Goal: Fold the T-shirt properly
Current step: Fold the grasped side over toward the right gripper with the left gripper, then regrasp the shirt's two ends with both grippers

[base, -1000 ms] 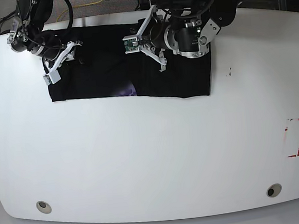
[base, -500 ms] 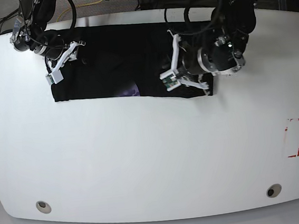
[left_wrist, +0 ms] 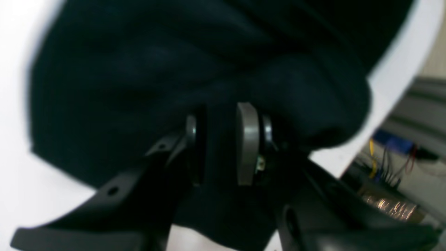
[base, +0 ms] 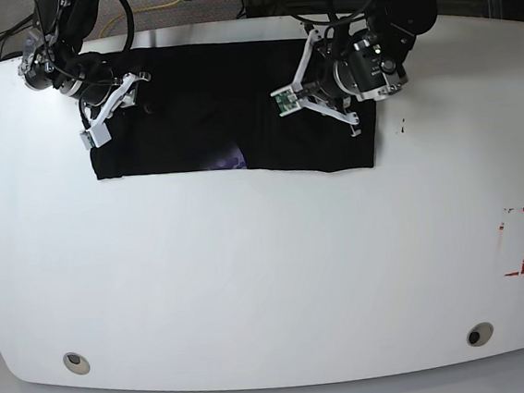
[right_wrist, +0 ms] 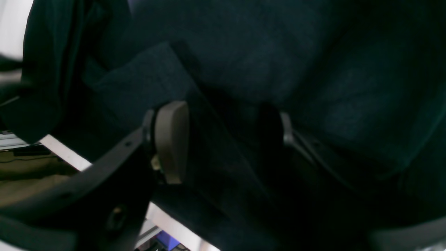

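So the white table (base: pixel 252 281) is huge and mostly bare: the whole near half and both side stretches are free, with only two small round inserts near the front edge and a red marked rectangle (base: pixel 517 242) off to one side. The T-shirt (base: pixel 199 119) sits way up at the far edge as a long flat black band, its back edge running right along the table's far rim, so there's basically no room behind it. Its near edge is pretty straight, and a bit of purple print (base: pixel 229 158) peeks out there.

The left gripper (left_wrist: pixel 223 146) is over the shirt's end on the base view's right; in its wrist view the pads are close together with dark cloth well below them, so it isn't pinched on the T-shirt. The right gripper (right_wrist: pixel 223 143) is at the other end with its pads spread apart over cloth; I can't tell if it's actually gripping anything.
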### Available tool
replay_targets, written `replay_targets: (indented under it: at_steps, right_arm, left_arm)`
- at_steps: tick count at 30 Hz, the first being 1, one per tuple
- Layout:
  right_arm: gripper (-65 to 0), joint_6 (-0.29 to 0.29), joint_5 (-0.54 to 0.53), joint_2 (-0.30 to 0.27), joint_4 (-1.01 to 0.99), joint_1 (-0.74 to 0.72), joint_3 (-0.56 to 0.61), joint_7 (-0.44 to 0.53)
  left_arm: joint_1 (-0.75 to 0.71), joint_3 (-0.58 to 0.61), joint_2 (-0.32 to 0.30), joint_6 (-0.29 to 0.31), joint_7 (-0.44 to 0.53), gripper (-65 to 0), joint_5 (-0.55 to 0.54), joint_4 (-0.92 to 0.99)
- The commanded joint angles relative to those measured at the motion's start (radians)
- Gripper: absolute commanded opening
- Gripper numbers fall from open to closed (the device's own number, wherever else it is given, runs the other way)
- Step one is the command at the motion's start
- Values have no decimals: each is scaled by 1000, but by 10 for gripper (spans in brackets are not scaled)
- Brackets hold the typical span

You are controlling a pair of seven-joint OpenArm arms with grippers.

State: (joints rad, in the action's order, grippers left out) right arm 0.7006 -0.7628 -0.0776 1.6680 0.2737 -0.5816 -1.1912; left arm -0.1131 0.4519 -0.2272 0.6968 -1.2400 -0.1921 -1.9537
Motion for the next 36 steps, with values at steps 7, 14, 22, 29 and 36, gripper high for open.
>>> replay_targets:
  at_steps: [7, 14, 22, 29, 36]
  right_arm:
    - [-336, -2, 16, -12, 7, 3, -1, -14]
    - [-336, -2, 16, -12, 7, 3, -1, -14]
    - [-336, -2, 10, -12, 11, 2, -1, -14]
    - [-331, -2, 2, -14, 25, -14, -1, -16]
    - [-330, -2, -188, -55, 105, -12, -2, -17]
  left_arm:
    - [45, 249, -71, 1, 4, -528, -16, -34]
    - [46, 140, -28, 1, 21, -528, -17, -62]
    - [20, -156, 38, 1, 27, -528, -16, -54]
    - [-13, -459, 110, 1, 27, -528, -8, 21]
    - [-41, -557, 111, 1, 116, -549, -10, 178]
